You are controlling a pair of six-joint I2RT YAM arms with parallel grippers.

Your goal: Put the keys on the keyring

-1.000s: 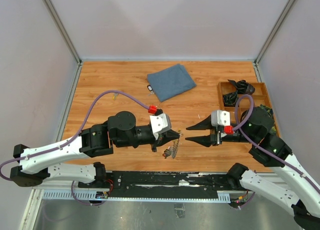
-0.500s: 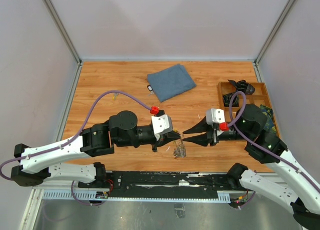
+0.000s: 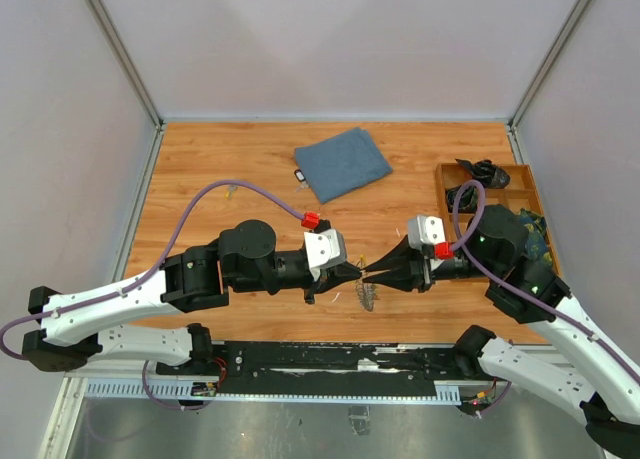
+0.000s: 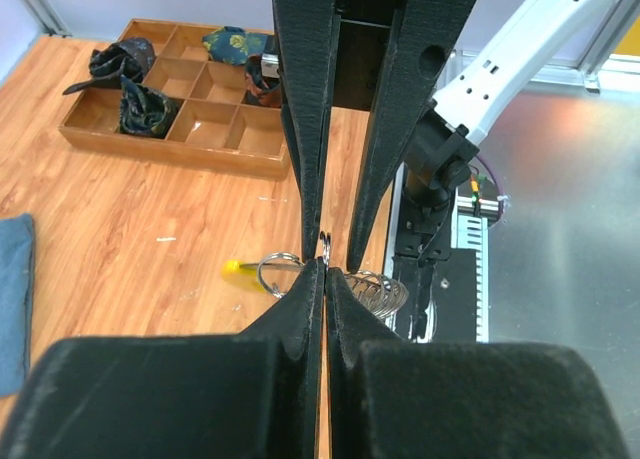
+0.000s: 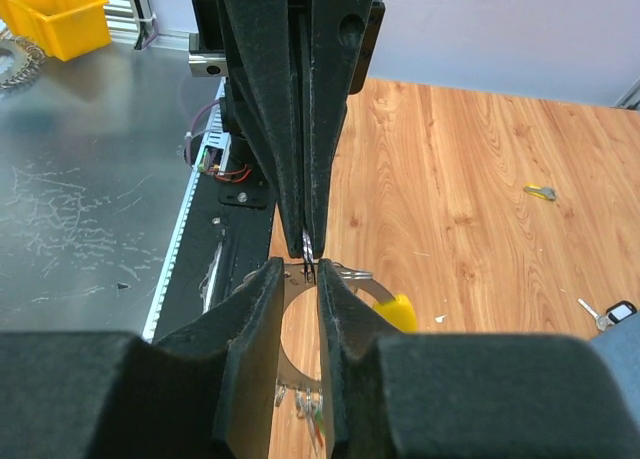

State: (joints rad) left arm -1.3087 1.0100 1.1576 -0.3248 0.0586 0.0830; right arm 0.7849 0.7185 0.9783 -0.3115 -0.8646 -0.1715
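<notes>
Your left gripper (image 4: 325, 270) is clenched on the top edge of the keyring (image 5: 360, 277) — it hangs between both arms over the table's (image 3: 230, 159) near edge, a yellow-headed key (image 5: 400, 311) beside it. Your right gripper (image 5: 302, 275) straddles that edge, jaws narrowly parted.

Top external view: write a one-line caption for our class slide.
The left gripper and right gripper meet tip to tip over the table, the keyring hanging at their tips.
</notes>
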